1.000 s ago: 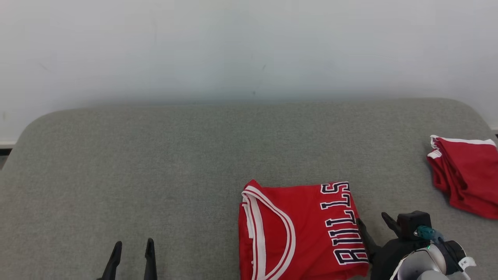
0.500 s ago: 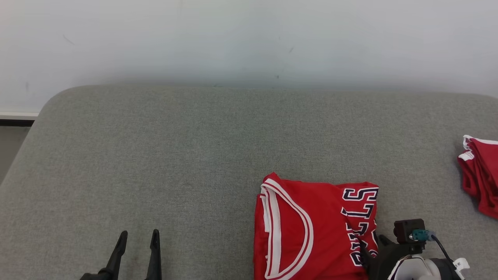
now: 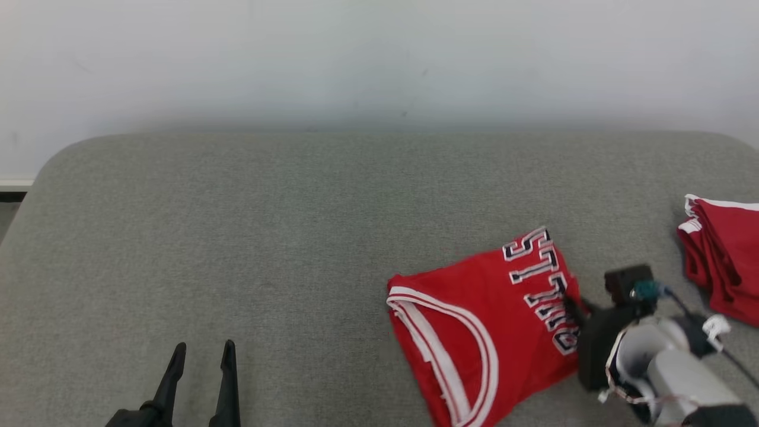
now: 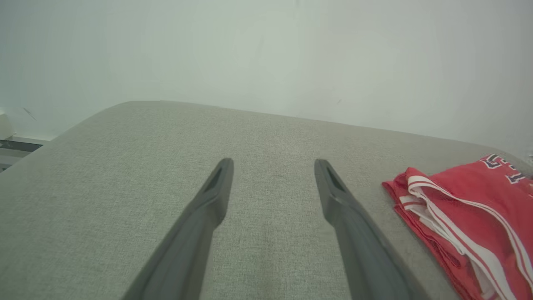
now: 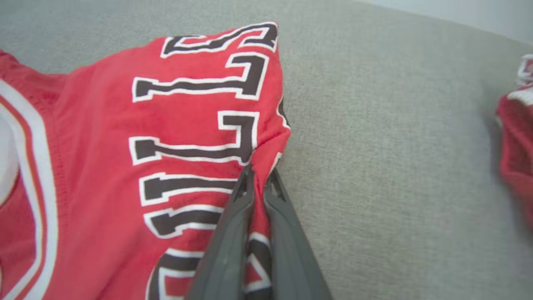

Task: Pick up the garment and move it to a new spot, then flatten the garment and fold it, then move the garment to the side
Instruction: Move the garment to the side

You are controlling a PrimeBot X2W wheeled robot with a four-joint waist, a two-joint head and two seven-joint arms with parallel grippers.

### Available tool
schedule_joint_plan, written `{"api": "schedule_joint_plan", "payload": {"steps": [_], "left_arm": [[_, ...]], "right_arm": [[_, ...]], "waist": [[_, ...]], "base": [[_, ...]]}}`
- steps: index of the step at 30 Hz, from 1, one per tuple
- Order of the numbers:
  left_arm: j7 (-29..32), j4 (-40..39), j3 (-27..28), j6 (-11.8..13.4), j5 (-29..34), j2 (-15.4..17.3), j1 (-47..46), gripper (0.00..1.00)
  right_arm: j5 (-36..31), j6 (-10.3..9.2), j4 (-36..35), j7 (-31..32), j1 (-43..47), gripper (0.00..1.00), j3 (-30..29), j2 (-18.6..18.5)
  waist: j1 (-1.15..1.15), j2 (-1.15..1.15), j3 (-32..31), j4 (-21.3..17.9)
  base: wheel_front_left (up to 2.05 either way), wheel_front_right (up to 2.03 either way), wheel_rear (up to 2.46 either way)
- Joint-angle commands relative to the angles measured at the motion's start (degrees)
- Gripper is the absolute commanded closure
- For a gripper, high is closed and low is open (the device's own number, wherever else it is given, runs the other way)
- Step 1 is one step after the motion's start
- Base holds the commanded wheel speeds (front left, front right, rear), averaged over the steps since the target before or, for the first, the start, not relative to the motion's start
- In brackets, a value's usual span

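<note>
Here, wide grey padded surface (image 3: 267, 237), folded red jersey (image 3: 480, 320) lying at its near right, second red garment (image 3: 720, 255) farther right, right gripper (image 5: 258, 183) pinched on the jersey's lettered edge, left gripper (image 4: 272, 166) spread empty at near left.

Head looks down; low wrist views share garment (image 3: 504, 314)

Lower left of the head view: the left gripper (image 3: 203, 347), two long, tapering matt-black fingers. Lower right: a black wrist housing (image 3: 596, 350), a boxy black camera (image 3: 628, 280), a teal connector (image 3: 645, 290), a thin black cable (image 3: 676, 300), a white tag (image 3: 714, 327) and a pale grey forearm (image 3: 682, 379). Bottom centre of the right wrist view: the right gripper (image 5: 259, 171), with dark grey, slotted fingers.
</note>
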Motion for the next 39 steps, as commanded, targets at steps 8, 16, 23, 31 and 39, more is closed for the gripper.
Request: {"api": "schedule_joint_plan", "payload": {"steps": [8, 16, 23, 31, 39], "left_arm": [[-0.1, -1.7, 1.1, 0.5, -1.5, 0.0, -1.6, 0.0], [-0.1, -3.6, 1.9, 0.1, -0.9, 0.0, -3.4, 0.0], [0.0, -4.1, 1.7, -0.5, -0.2, 0.0, -5.8, 0.0], [0.0, -5.3, 2.1, -1.9, 1.5, 0.0, -9.0, 0.0], [0.0, -6.9, 2.5, -3.0, 4.4, 0.4, -11.8, 0.0]], "right_arm": [[0.1, -0.19, -5.5, 5.0, -11.2, 1.0, 4.0, -8.2], [1.0, -0.19, -6.6, 8.2, -19.1, 1.0, 4.4, -13.0], [-0.3, -0.19, -4.6, 8.0, -22.9, 1.0, 2.5, -15.4], [-3.4, -0.18, -1.8, 6.9, -22.8, 1.0, -5.7, -18.9], [-10.7, -0.19, 4.5, 3.6, -23.2, 1.0, -19.4, -16.4]], "waist": [[0.0, -0.01, 2.0, -4.2], [0.0, -0.01, 6.0, -8.7], [0.0, -0.01, 9.6, -11.2], [0.0, -0.01, 13.8, -12.9], [0.0, -0.01, 18.3, -12.5]], "base": [[0.0, 0.0, 0.0], [0.0, 0.0, 0.0], [0.0, 0.0, 0.0], [0.0, 0.0, 0.0], [0.0, 0.0, 0.0]]}}
